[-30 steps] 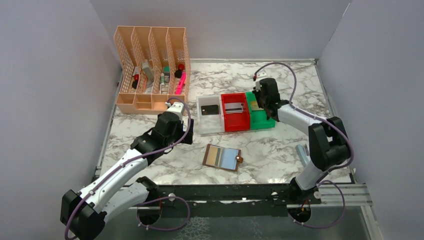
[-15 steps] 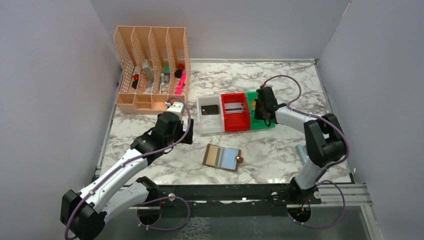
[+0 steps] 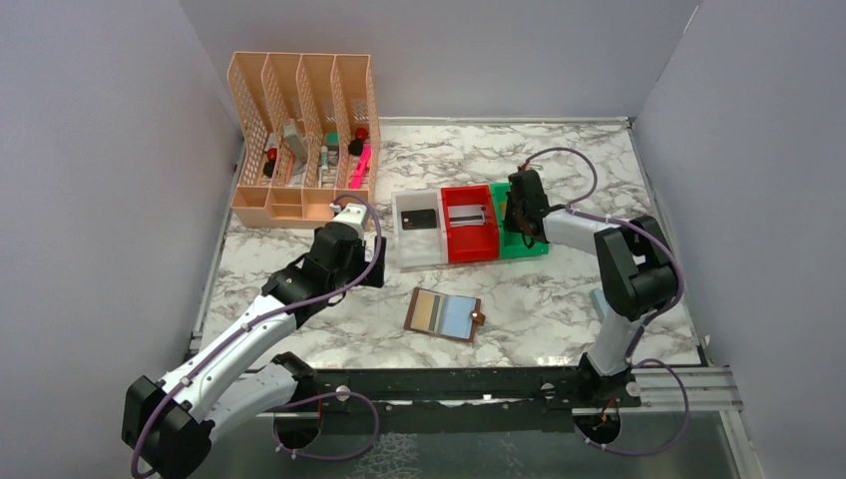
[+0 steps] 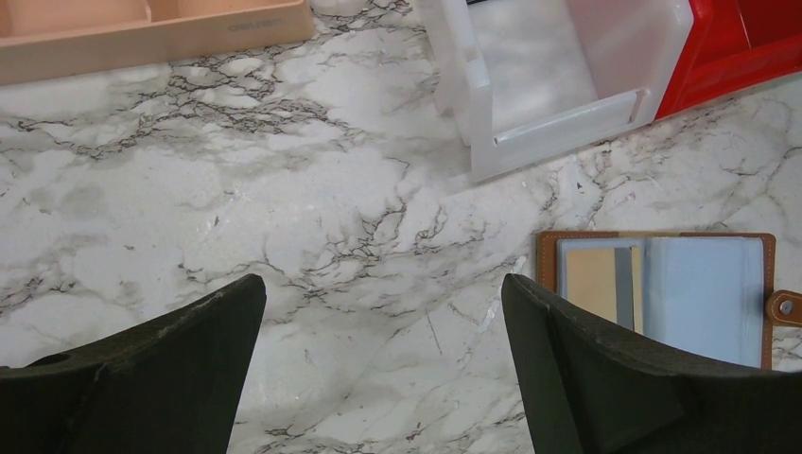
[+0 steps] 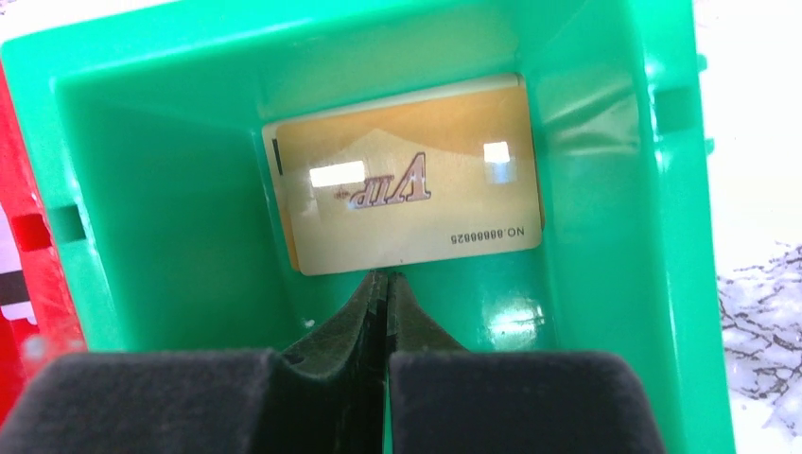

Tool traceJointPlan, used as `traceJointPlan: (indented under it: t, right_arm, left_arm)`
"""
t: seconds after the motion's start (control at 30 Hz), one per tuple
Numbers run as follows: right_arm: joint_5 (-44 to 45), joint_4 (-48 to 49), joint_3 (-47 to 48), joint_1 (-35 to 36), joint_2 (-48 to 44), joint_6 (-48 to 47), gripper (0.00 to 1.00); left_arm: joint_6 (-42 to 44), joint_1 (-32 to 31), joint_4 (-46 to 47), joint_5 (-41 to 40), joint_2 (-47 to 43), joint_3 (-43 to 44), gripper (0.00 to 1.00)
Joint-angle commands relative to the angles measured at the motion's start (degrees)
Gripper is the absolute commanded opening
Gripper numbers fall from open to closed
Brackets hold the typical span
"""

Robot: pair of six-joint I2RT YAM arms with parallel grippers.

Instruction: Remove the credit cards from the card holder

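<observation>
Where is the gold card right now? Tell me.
In the right wrist view, the gold card lies flat inside the green bin, just beyond the right hand, with the red bin alongside.

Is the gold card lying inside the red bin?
No, the gold card lies on the floor of the green bin, just beyond the shut right pincer.

The top external camera sits high behind the arm bases, far off, looking forward and down over the whole marble table. The left wrist camera looks steeply down from close above it, framing the card holder and white bin, both also in the top view. The right wrist camera peers from very near into the green bin, also seen from above, at the gold card
</observation>
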Motion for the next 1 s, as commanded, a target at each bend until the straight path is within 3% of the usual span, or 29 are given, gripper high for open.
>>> traceJointPlan:
  t: [0.0, 0.3, 0.97]
  right_arm:
    - [2.4, 3.2, 0.9, -0.2, 2.6, 0.2, 0.09]
    - [2.5, 4.1, 1.3, -0.2, 2.8, -0.1, 0.15]
    - [-3.6, -0.5, -9.4, -0.2, -9.9, -0.3, 0.16]
  left_arm:
    - [0.1, 0.4, 0.0, 0.4, 0.2, 1.3, 0.99]
    - [0.1, 0.6, -0.1, 0.7, 0.5, 1.2, 0.99]
    - [0.3, 0.8, 0.0, 1.4, 0.6, 1.3, 0.99]
